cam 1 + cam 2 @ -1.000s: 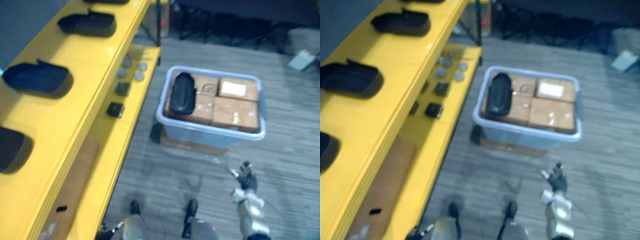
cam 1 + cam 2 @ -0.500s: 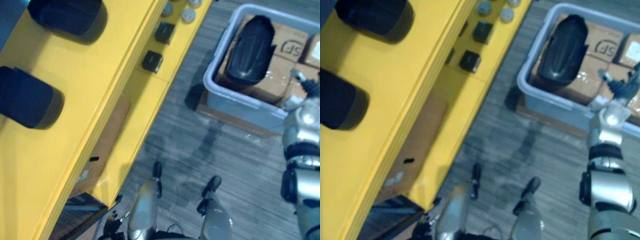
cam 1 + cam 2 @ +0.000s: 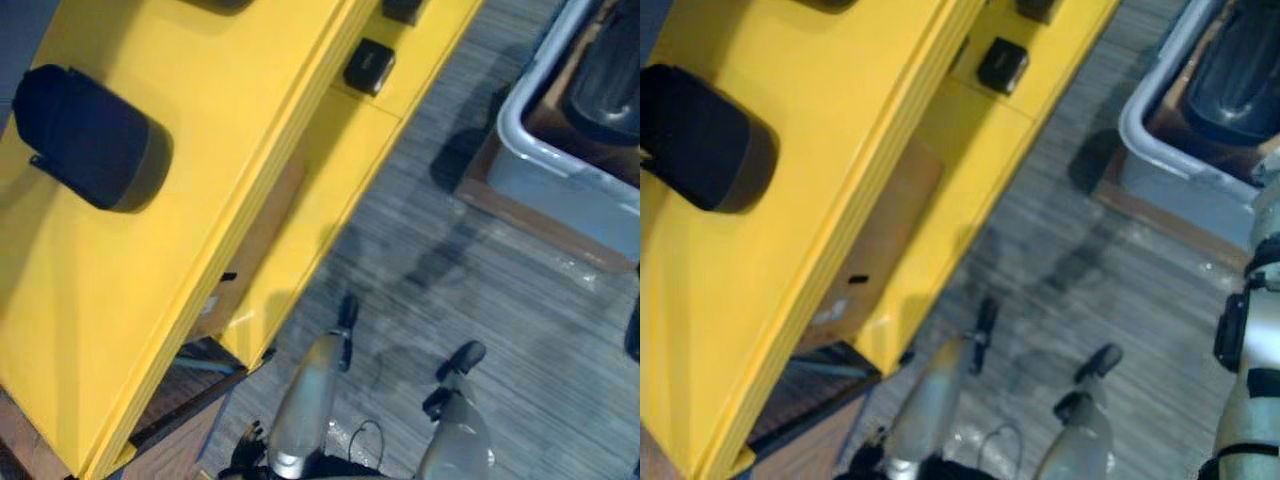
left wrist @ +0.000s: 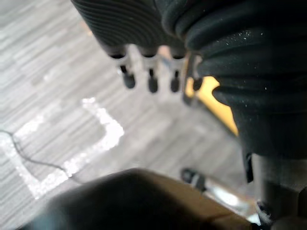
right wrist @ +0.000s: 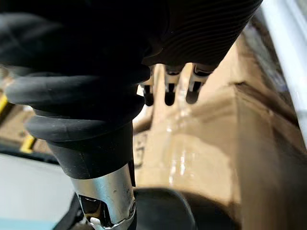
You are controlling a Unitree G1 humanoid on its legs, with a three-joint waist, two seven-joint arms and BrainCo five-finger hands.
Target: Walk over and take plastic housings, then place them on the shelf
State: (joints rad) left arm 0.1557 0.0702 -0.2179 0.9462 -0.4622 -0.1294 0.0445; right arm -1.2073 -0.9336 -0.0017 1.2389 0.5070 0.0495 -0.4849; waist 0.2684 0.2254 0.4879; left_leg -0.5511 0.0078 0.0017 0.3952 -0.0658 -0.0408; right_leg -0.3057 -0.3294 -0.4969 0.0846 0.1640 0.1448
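Found a yellow shelf (image 3: pixel 200 200) running along the robot's left side, with several dark housings (image 3: pixel 90 135) lying flat on its top level. Noted a small black box (image 3: pixel 368 65) on the lower yellow level, and a brown cardboard sheet (image 3: pixel 260 240) lower down, tucked under the top level. Recorded a grey-blue bin (image 3: pixel 545 185) ahead to the right, well apart from the shelf, standing on a brown base (image 3: pixel 530 222) on the striped grey floor (image 3: pixel 480 290). Observed another housing (image 3: pixel 610 80), dark and rounded, lying inside that bin. Located the right hand (image 5: pixel 169 93) over taped cardboard boxes (image 5: pixel 206 143) within the pale rim (image 5: pixel 288 43) of the bin; saw its fingers (image 5: pixel 192 91) hanging straight and slack, open and holding nothing, clear of the box tops as far as can be judged. Noted a dark shape (image 5: pixel 160 208) lying past that hand on the boxes; cannot tell whether a housing or something else. Located the left hand (image 4: pixel 152 81) low over the floor, near white tape marks (image 4: pixel 103 136), with a sliver of yellow showing past it. Saw its fingers (image 4: pixel 128 79) likewise straight and loose, holding nothing. Confirmed the housings lying untouched, several on the shelf and one in the bin.
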